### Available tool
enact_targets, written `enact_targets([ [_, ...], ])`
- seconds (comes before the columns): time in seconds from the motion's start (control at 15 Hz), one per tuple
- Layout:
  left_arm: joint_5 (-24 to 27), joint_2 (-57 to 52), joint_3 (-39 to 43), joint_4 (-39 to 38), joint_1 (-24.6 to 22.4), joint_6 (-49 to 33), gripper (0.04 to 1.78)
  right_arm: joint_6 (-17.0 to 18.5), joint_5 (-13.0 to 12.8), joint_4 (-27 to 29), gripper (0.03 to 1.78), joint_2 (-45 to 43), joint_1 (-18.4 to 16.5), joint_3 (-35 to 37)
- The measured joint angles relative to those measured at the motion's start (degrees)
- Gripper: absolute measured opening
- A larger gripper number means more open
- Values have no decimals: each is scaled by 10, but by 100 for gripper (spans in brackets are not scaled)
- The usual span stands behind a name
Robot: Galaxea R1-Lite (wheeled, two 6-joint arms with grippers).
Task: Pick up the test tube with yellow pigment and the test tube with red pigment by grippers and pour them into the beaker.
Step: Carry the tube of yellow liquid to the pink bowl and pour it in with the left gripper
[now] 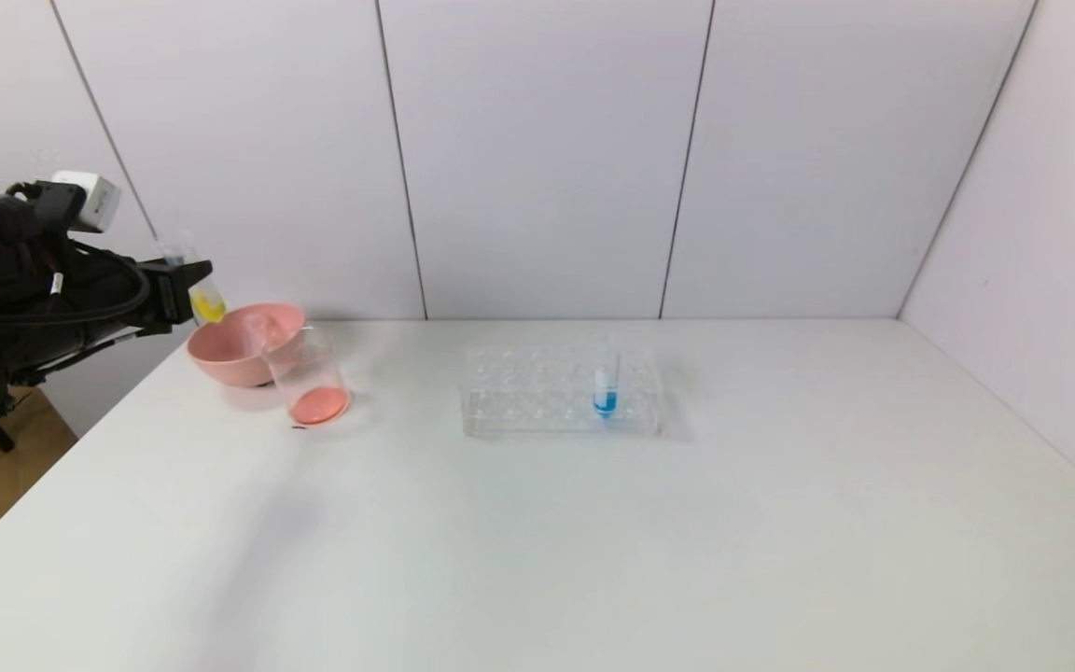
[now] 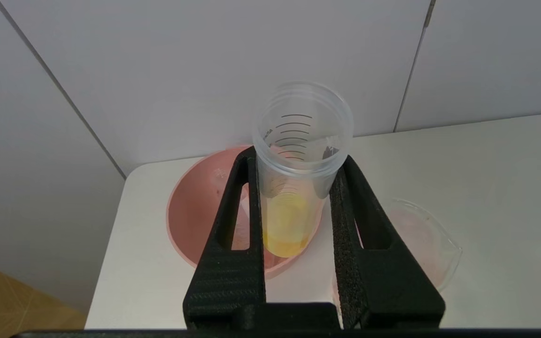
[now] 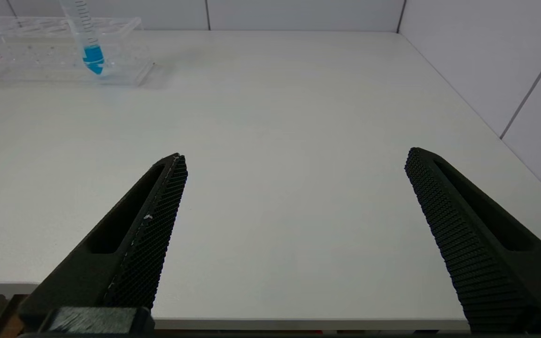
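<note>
My left gripper (image 1: 194, 280) hangs at the table's far left corner, shut on the test tube with yellow pigment (image 1: 206, 303). In the left wrist view the tube (image 2: 284, 225) sits between the gripper (image 2: 297, 157) fingers, open mouth toward the camera, yellow liquid at its bottom, above the pink bowl (image 2: 195, 211). The beaker (image 1: 314, 378) stands right of the bowl, apart from the tube, with red-orange liquid in its bottom; it also shows beside the right finger (image 2: 421, 239). The test tube with red pigment lies in the pink bowl. My right gripper (image 3: 295, 155) is open over the table's front edge, holding nothing.
The pink bowl (image 1: 230, 350) touches the beaker at the back left. A clear tube rack (image 1: 537, 392) stands mid-table with one blue-liquid tube (image 1: 605, 383) upright in it; both appear far off in the right wrist view, rack (image 3: 40, 51) and tube (image 3: 92, 51). White walls close the back and right.
</note>
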State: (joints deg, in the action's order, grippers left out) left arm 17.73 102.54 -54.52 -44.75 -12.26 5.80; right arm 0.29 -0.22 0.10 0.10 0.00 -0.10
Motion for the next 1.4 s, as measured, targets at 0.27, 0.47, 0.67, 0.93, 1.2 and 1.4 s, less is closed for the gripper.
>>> enact_targets([
  [0.27,-8,2,9,0,-1,7,43,0,0,0,170,0,0,0],
  [0.47,-12,4,14,0,-1,14,43,0,0,0,170,0,0,0],
  [0.67,-12,11,14,-1,0,16,43,0,0,0,170,0,0,0],
  [0.93,-12,28,12,-16,0,15,43,0,0,0,170,0,0,0],
  [1.2,-12,43,9,-16,-2,16,43,0,0,0,170,0,0,0],
  [1.4,-8,51,7,-15,-10,31,43,0,0,0,170,0,0,0],
])
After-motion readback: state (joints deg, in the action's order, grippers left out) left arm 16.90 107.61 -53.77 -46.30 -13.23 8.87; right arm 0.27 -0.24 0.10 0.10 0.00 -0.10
